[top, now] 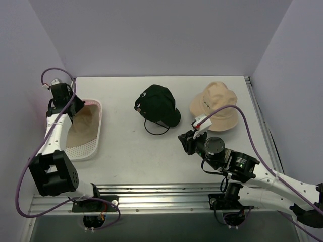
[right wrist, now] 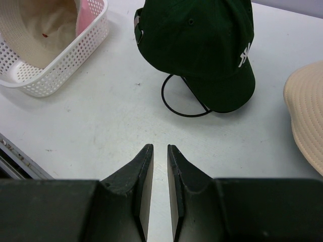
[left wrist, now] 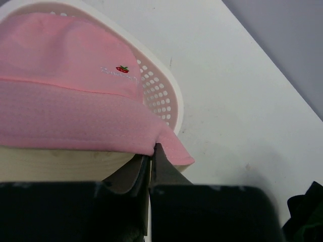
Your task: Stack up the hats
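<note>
A pink bucket hat (left wrist: 65, 75) lies over a beige bucket hat (top: 81, 128) in the white basket (top: 86, 148) at the left. My left gripper (left wrist: 151, 151) is shut on the pink hat's brim; it shows in the top view (top: 75, 108) at the basket's far end. A dark green baseball cap (top: 159, 103) sits on a wire frame (top: 154, 128) mid-table. A second beige bucket hat (top: 216, 106) rests at the far right. My right gripper (right wrist: 156, 147) hovers empty over bare table near the green cap (right wrist: 202, 45), its jaws only narrowly apart.
The basket (right wrist: 65, 60) is perforated plastic with a raised rim. The wire frame (right wrist: 176, 101) sticks out under the cap's brim. Grey walls close in the table on three sides. A metal rail runs along the near edge.
</note>
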You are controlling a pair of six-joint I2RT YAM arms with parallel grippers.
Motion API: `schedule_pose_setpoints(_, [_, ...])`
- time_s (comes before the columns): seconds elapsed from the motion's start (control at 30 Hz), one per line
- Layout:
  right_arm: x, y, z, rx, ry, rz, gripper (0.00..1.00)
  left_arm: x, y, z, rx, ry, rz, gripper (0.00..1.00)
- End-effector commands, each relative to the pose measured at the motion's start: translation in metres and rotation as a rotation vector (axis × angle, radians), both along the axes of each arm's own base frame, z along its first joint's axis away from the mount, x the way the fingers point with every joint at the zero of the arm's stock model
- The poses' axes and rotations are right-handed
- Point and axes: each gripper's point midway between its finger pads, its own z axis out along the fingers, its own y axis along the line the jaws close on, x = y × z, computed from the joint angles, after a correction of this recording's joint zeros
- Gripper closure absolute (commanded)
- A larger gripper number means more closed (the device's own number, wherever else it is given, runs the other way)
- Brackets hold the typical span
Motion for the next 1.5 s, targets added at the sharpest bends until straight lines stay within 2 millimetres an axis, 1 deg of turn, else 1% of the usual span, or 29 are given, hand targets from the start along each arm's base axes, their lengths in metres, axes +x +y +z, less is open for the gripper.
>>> schedule_pose_setpoints(0.0, [0.002,0.004,0.007,0.027,-0.018,0.003,0.86,-0.01,0.002,0.074,0.063,-0.114,-0.012,0.98])
schedule_pose_setpoints(0.03, [0.002,0.004,0.008,0.028,-0.017,0.004,0.86,-0.013,0.002,0.09,0.077,-0.136,-0.019,0.98])
schedule_pose_setpoints(0.07, [0.002,0.004,0.009,0.03,-0.022,0.005,0.86,-0.018,0.001,0.092,0.075,-0.12,-0.025,0.97])
schedule_pose_setpoints(0.13, [0.002,0.004,0.013,0.033,-0.032,0.003,0.86,-0.022,-0.01,0.113,0.065,-0.16,-0.08,0.97])
schedule_pose_setpoints(0.27, [-0.001,0.007,0.026,0.054,-0.035,0.03,0.85,-0.036,-0.036,0.141,0.032,-0.215,-0.211,0.98])
schedule_pose_setpoints(0.3, [-0.003,0.008,0.032,0.067,-0.036,0.04,0.84,-0.042,-0.044,0.152,0.027,-0.243,-0.245,0.98])
schedule_pose_setpoints(0.33, [-0.005,0.009,0.044,0.096,-0.043,0.049,0.84,-0.046,-0.055,0.16,0.011,-0.26,-0.299,0.98])
schedule_pose_setpoints(0.4, [-0.013,0.014,0.058,0.135,-0.043,0.101,0.82,-0.057,-0.064,0.174,0.01,-0.278,-0.342,0.98])
schedule_pose_setpoints(0.43, [-0.015,0.015,0.073,0.168,-0.053,0.116,0.82,-0.066,-0.072,0.186,0.009,-0.308,-0.377,0.98])
schedule_pose_setpoints(0.53, [-0.023,0.023,0.091,0.207,-0.052,0.171,0.79,-0.09,-0.086,0.21,0.013,-0.358,-0.441,0.98])
schedule_pose_setpoints(0.57, [-0.025,0.023,0.109,0.234,-0.07,0.184,0.78,-0.099,-0.097,0.215,-0.004,-0.371,-0.492,0.98])
schedule_pose_setpoints(0.6, [-0.025,0.028,0.105,0.204,-0.051,0.199,0.75,-0.11,-0.103,0.226,0.002,-0.4,-0.518,0.97])
schedule_pose_setpoints(0.63, [-0.028,0.032,0.109,0.203,-0.047,0.225,0.74,-0.117,-0.108,0.229,-0.002,-0.409,-0.542,0.98])
schedule_pose_setpoints(0.67, [-0.03,0.033,0.122,0.214,-0.055,0.235,0.71,-0.127,-0.117,0.233,-0.017,-0.423,-0.584,0.98])
schedule_pose_setpoints(0.7, [-0.03,0.037,0.124,0.212,-0.053,0.247,0.67,-0.14,-0.124,0.24,-0.019,-0.45,-0.61,0.98])
schedule_pose_setpoints(0.77, [-0.035,0.044,0.136,0.235,-0.066,0.292,0.59,-0.155,-0.133,0.245,-0.018,-0.472,-0.644,0.98])
schedule_pose_setpoints(0.8, [-0.036,0.047,0.147,0.246,-0.082,0.309,0.58,-0.169,-0.14,0.251,-0.018,-0.5,-0.675,0.98])
schedule_pose_setpoints(0.87, [-0.043,0.055,0.156,0.245,-0.09,0.372,0.56,-0.182,-0.149,0.249,-0.04,-0.501,-0.709,0.98])
schedule_pose_setpoints(0.9, [-0.043,0.061,0.167,0.247,-0.101,0.387,0.53,-0.195,-0.159,0.252,-0.057,-0.518,-0.758,0.98])
schedule_pose_setpoints(0.93, [-0.042,0.064,0.169,0.234,-0.108,0.401,0.51,-0.201,-0.165,0.249,-0.081,-0.515,-0.79,0.98])
schedule_pose_setpoints(0.97, [-0.043,0.067,0.171,0.225,-0.105,0.412,0.46,-0.208,-0.17,0.25,-0.107,-0.52,-0.813,0.98])
schedule_pose_setpoints(1.0, [-0.041,0.073,0.171,0.218,-0.102,0.42,0.45,-0.223,-0.179,0.253,-0.123,-0.541,-0.858,0.98])
schedule_pose_setpoints(1.03, [-0.043,0.075,0.182,0.239,-0.119,0.438,0.44,-0.229,-0.183,0.257,-0.128,-0.568,-0.883,0.98])
schedule_pose_setpoints(1.07, [-0.045,0.079,0.185,0.245,-0.123,0.458,0.43,-0.232,-0.188,0.251,-0.181,-0.555,-0.893,0.98])
schedule_pose_setpoints(1.13, [-0.044,0.086,0.19,0.255,-0.135,0.475,0.41,-0.249,-0.196,0.254,-0.205,-0.577,-0.93,0.98])
schedule_pose_setpoints(1.33, [-0.037,0.111,0.176,0.208,-0.127,0.546,0.29,-0.277,-0.214,0.25,-0.276,-0.594,-1.037,0.98])
schedule_pose_setpoints(1.37, [-0.028,0.113,0.174,0.202,-0.14,0.543,0.27,-0.28,-0.217,0.249,-0.295,-0.594,-1.061,0.97])
schedule_pose_setpoints(1.4, [-0.03,0.116,0.17,0.198,-0.127,0.599,0.27,-0.282,-0.222,0.245,-0.319,-0.583,-1.094,0.98])
schedule_pose_setpoints(1.47, [-0.021,0.116,0.158,0.205,-0.093,0.651,0.23,-0.285,-0.226,0.241,-0.317,-0.572,-1.135,0.98])
